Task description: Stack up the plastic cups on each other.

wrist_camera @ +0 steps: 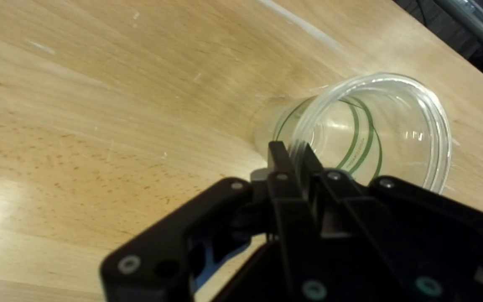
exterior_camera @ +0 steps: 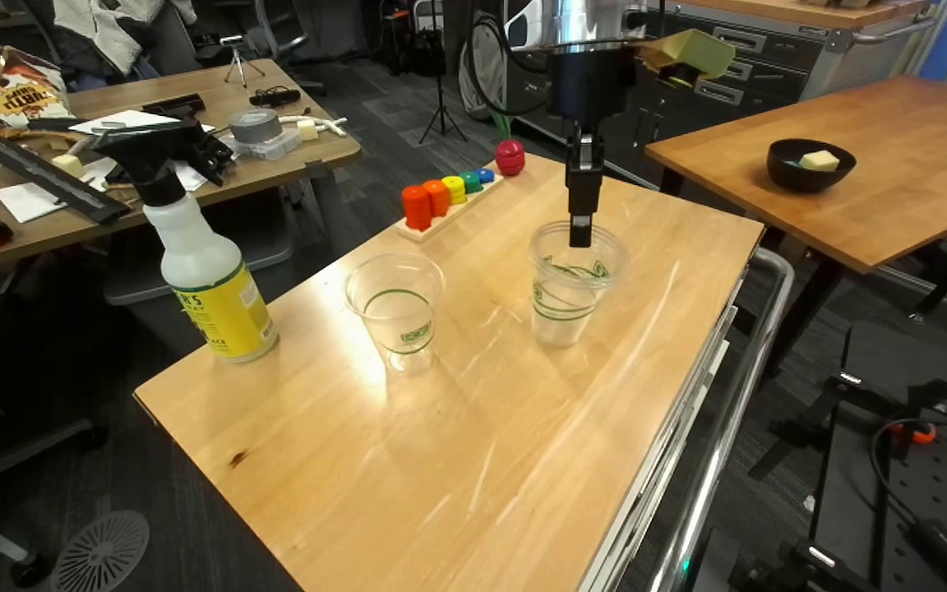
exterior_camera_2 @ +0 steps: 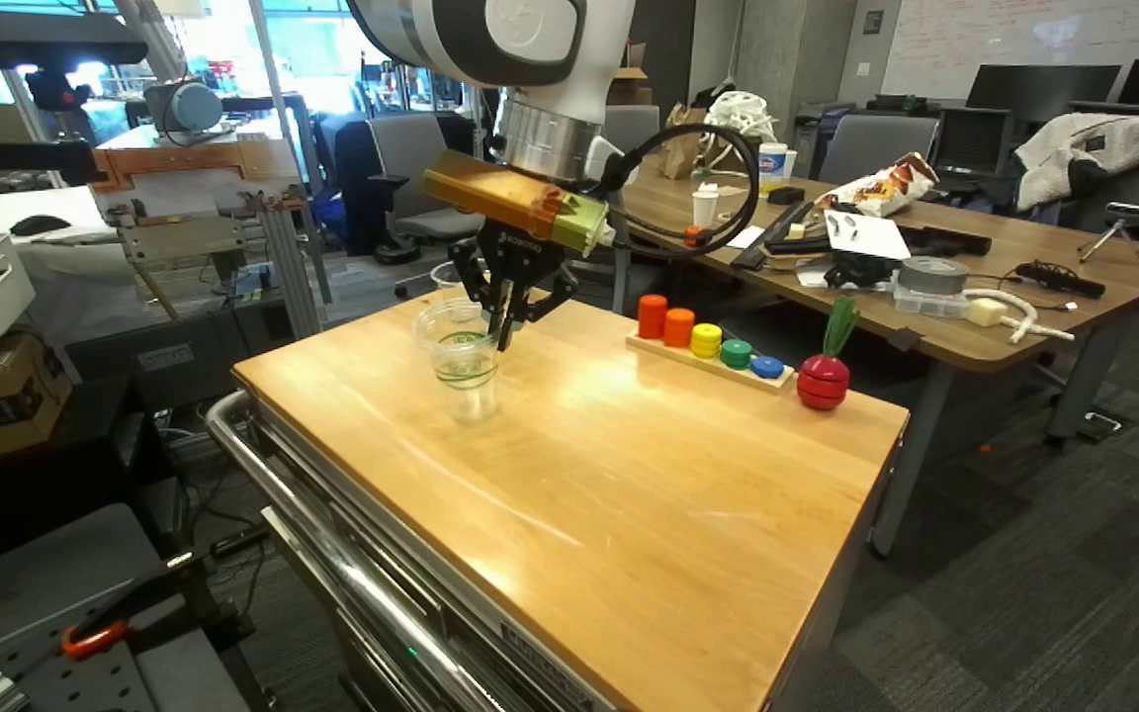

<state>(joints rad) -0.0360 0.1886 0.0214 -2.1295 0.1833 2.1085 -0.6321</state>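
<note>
Nested clear plastic cups (exterior_camera: 560,311) with green bands stand upright on the wooden worktop; how many are nested is hard to tell. They also show in an exterior view (exterior_camera_2: 471,381) and in the wrist view (wrist_camera: 439,130). A single clear cup (exterior_camera: 398,321) stands apart from them; its rim shows behind the nested cups in an exterior view (exterior_camera_2: 445,272). My gripper (exterior_camera: 580,234), also seen in an exterior view (exterior_camera_2: 502,336), points down at the nested cups' rim. In the wrist view its fingers (wrist_camera: 294,153) are close together with the rim between them, one finger inside, one outside.
A yellow-labelled spray bottle (exterior_camera: 227,316) stands at the worktop edge beside the single cup. A wooden stand with coloured blocks (exterior_camera: 449,201) and a red toy radish (exterior_camera: 510,158) lie along the far edge. A metal rail (exterior_camera_2: 372,574) runs along one side of the worktop.
</note>
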